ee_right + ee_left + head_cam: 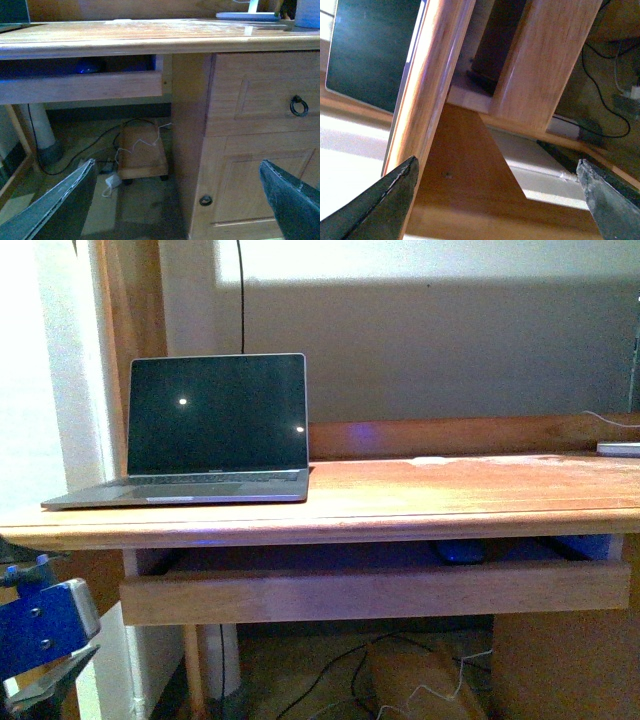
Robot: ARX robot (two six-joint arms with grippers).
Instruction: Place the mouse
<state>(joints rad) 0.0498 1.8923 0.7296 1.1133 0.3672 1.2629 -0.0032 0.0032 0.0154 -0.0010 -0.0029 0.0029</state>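
Note:
A small dark rounded shape, the mouse, lies in the pull-out tray under the desk top, in bluish shadow. It also shows in the right wrist view, behind the tray's front board. My left gripper is low at the front left, below the desk edge, open and empty. In the left wrist view its jaws stand wide apart, facing the desk's underside and leg. My right gripper is open and empty, low in front of the desk's drawer cabinet. It is out of the front view.
An open laptop with a dark screen stands on the desk top's left part. A flat white object lies at the back, a cable and device at the right. Drawers with ring pulls; cables and a small wheeled board on the floor.

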